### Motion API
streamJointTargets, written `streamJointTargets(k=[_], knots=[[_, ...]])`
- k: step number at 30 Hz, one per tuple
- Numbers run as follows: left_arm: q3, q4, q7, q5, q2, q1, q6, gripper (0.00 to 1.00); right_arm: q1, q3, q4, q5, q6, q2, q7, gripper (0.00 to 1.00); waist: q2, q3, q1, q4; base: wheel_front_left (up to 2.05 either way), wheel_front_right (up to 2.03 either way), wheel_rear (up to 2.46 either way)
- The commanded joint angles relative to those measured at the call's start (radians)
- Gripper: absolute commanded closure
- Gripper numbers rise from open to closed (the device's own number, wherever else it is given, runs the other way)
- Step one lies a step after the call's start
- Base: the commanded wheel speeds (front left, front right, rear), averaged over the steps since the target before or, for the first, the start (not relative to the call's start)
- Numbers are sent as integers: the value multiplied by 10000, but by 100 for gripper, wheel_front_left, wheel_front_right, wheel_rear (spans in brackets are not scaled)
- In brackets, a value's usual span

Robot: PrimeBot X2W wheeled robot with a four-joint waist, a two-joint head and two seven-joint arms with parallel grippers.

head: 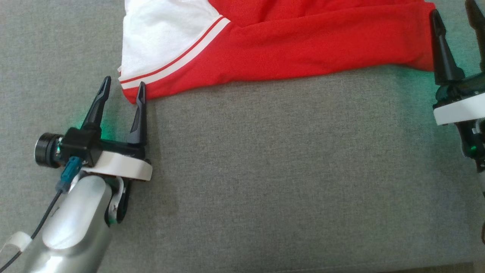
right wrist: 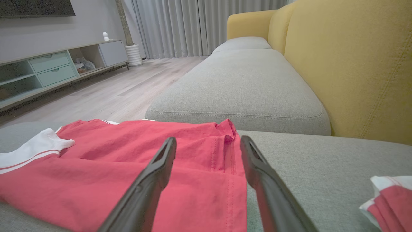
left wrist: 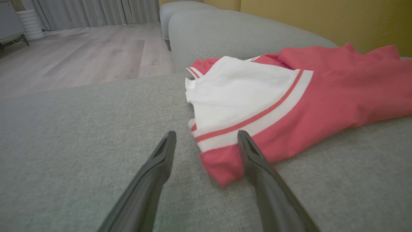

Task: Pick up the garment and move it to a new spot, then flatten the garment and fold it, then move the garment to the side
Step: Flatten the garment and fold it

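The garment (head: 303,41), red with a white panel and striped trim, lies spread on the grey sofa cushion (head: 284,170). My left gripper (head: 124,84) stands open at its near left corner. In the left wrist view that red corner of the garment (left wrist: 222,164) lies between the fingers of the left gripper (left wrist: 206,135), close to the right finger (left wrist: 257,164). My right gripper (head: 453,9) is open at the garment's right end. In the right wrist view the right gripper (right wrist: 207,140) straddles the stitched hem of the garment (right wrist: 96,167). Neither gripper holds anything.
A yellow sofa back (right wrist: 354,64) rises behind the cushion, and another grey cushion (right wrist: 238,87) lies beyond. A red and white bit of cloth (right wrist: 389,199) sits at the lower right of the right wrist view. Wooden floor (left wrist: 80,54) and a low cabinet (right wrist: 48,71) lie past the sofa.
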Motion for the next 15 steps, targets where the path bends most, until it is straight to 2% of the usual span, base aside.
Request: streamJointTargets(k=[1, 5, 6, 7, 8, 9, 12, 15], knots=[[315, 185, 18, -93, 125, 60, -72, 0, 320, -29, -275, -98, 65, -79, -62, 0, 0, 3, 2, -11, 0, 0, 0], [253, 732, 304, -293, -39, 6, -126, 0, 344, -53, -269, -119, 65, -71, -62, 0, 0, 39, 2, 24, 0, 0, 0], [217, 842, 401, -373, -92, -13, -208, 4, 352, -40, -246, -116, 65, -69, -62, 0, 0, 46, 2, 38, 0, 0, 0], [97, 1057, 737, -577, -195, -19, -446, 56, 375, 4, -152, -81, 65, -76, -62, 0, 0, 43, 2, 74, 0, 0, 0], [22, 1128, 924, -705, -248, -15, -627, 84, 387, 51, -71, -45, 65, -93, -62, 0, 0, 36, 2, 97, 0, 0, 0], [-61, 1201, 1173, -870, -301, 4, -843, 100, 396, 114, 34, 7, 65, -120, -62, 0, 0, 22, 2, 123, 0, 0, 0], [-243, 1198, 1639, -1184, -349, -1, -1347, 100, 396, 455, 503, 323, 65, -259, -62, 0, 0, -66, 2, 222, 0, 0, 0], [-245, 1022, 1622, -1213, -242, -67, -1473, 100, 228, 814, 1163, 708, 65, -393, 180, 0, 0, -220, 2, 307, 0, 0, 0]])
